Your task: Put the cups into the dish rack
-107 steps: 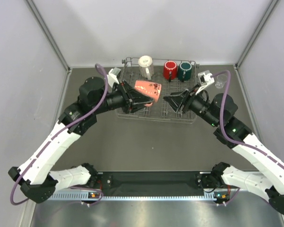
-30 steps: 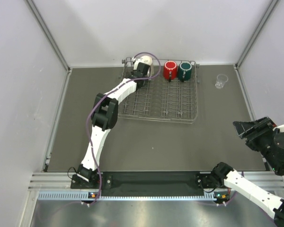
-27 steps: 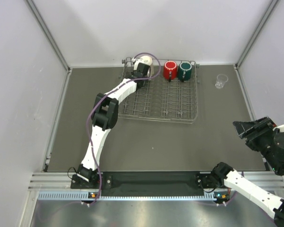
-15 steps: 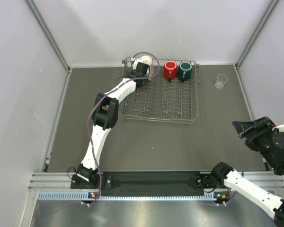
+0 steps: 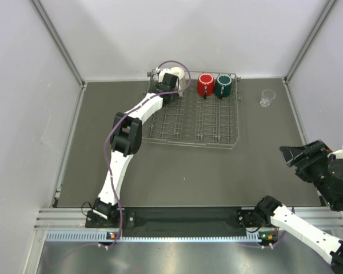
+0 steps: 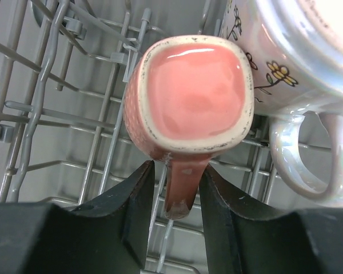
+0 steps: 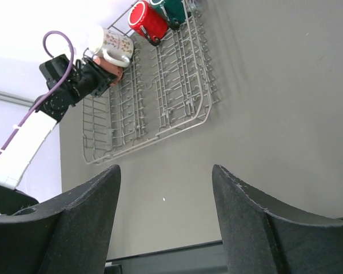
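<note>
My left gripper stands parted astride the handle of the salmon-pink mug, set base-up at eleven o'clock in the dish rack for draining; right gripper gapes empty.

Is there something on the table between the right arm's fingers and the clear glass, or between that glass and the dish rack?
Nothing visible. Only table surface lies between the right fingers and the clear glass, and between the glass and the right side of the dish rack.

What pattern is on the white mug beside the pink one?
Little flowers on the white mug; clearest in the left wrist view.
</note>
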You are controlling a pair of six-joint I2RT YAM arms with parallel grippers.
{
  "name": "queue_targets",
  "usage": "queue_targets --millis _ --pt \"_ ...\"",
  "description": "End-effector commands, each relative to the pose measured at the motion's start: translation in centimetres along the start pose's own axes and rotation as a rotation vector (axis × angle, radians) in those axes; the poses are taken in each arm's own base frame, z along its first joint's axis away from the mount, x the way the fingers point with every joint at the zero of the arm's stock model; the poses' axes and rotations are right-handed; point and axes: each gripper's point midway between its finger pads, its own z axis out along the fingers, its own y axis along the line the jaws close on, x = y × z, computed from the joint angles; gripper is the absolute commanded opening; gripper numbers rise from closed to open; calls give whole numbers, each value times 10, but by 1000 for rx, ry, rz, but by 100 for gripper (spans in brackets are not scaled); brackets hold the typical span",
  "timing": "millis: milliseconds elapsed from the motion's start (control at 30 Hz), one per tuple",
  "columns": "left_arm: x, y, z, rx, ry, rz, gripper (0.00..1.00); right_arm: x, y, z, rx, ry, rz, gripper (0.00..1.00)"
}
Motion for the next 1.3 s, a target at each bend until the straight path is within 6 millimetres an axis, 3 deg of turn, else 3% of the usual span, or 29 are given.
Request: queue_targets --millis 0,267,300,400,500,600,667,700,733,767,800,867,1000,1167,1267 --pt "-43 -9 -19 46 -78 -55 42 12 -18 3 74 47 -105 66" --pt "-56 -12 -62 91 -81 -98 41 7 -10 0 41 62 -189 69" --pt "-67 -16 -77 119 -98 -110 41 7 -8 0 32 62 -199 69" --pt "-67 -15 -97 134 -91 -117 41 8 -2 0 1 77 -250 72" --pt "-83 -4 -140 152 -109 -154 41 12 2 0 -17 106 -301 73" --pt "-82 6 -176 164 -72 -193 42 19 6 0 -37 146 -327 73" --pt "-69 -4 -201 261 -8 -208 42 26 5 3 -40 170 -340 73" --pt "-56 -5 -224 320 33 -218 42 32 7 4 -48 193 -345 73" --pt "-44 -20 -245 411 66 -209 42 38 6 8 -42 211 -354 73" --pt "-36 -17 -257 438 86 -208 42 41 6 9 -41 222 -360 73" --pt "-21 -15 -287 481 96 -205 44 48 5 13 -31 244 -375 73" --pt "-1 -22 -326 589 129 -186 47 51 6 19 -24 247 -384 74" --pt "32 12 -397 687 178 -211 49 60 17 36 18 275 -384 74" --pt "51 46 -463 820 147 -268 56 74 36 64 37 286 -356 74" --pt "61 68 -484 811 147 -262 57 68 40 95 147 219 -418 74"
